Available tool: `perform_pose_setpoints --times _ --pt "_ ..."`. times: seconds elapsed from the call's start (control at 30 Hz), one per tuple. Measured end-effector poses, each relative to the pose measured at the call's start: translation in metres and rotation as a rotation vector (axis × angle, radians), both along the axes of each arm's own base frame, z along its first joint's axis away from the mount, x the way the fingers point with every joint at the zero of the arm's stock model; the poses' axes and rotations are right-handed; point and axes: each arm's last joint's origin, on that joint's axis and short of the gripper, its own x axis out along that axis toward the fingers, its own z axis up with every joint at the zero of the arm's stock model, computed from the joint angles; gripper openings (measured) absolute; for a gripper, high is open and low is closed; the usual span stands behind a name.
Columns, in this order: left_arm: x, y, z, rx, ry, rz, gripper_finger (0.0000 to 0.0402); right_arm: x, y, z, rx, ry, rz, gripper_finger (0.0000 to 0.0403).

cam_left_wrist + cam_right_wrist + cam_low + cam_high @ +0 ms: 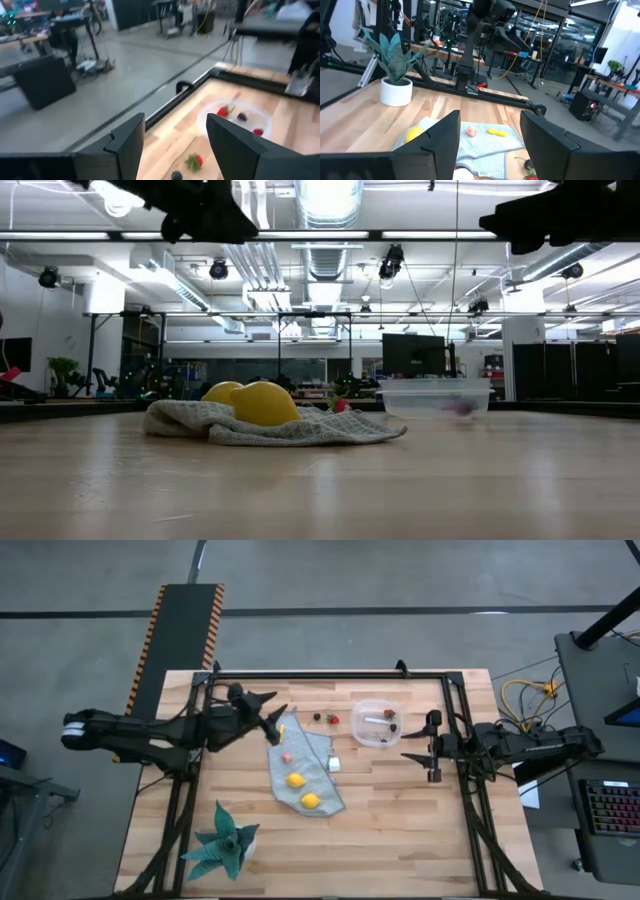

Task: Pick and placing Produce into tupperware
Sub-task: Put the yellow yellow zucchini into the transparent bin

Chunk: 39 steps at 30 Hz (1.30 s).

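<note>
Counted two lemons (296, 780) (311, 801), one yellow stick (281, 731), one pink piece (286, 756), one tub (377, 723), one cloth (318, 762), one white cube (334, 764), one plant (225, 845), two arms.

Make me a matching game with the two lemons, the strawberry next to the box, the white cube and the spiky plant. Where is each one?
Things:
1. two lemons
2. strawberry outside the tupperware
3. white cube
4. teal spiky plant

Places:
A. in a white pot at the table's near left corner
B. bare wood, between the cloth's far end and the tupperware
C. on the grey-blue cloth
D. right at the cloth's edge, on the tupperware's side

Pairs: 1-C, 2-B, 3-D, 4-A
</note>
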Motion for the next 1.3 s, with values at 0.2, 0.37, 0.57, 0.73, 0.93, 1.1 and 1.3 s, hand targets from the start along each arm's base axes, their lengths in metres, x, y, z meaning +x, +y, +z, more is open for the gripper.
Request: perform_pose_setpoints --times 0.2,0.37,0.57,0.73,0.93,1.1,1.3 --pt "0.022 0.004 0.004 -0.188 0.16 0.095 0.0199 0.0 0.0 0.0 -0.055 0.001 -0.002 0.0199" --pt "0.026 0.015 0.007 -0.331 0.277 0.241 0.0199 0.0 0.0 0.0 -0.09 0.001 -0.004 0.0199" --pt "0.037 0.033 0.0 -0.497 0.346 0.24 0.0199 0.0 0.0 0.0 -0.1 0.002 -0.004 0.0199" --pt "0.049 0.045 -0.02 -0.639 0.422 0.202 0.0199 0.0 0.0 0.0 -0.1 0.002 -0.004 0.0199" --pt "0.054 0.055 -0.045 -0.68 0.568 0.271 0.0199 0.0 0.0 0.0 -0.097 0.002 -0.004 0.0199" --pt "0.059 0.058 -0.066 -0.725 0.648 0.339 0.0199 0.0 0.0 0.0 -0.096 0.003 -0.004 0.0199" --pt "0.069 0.061 -0.086 -0.763 0.675 0.386 0.0199 0.0 0.0 0.0 -0.096 0.003 -0.004 0.0199"
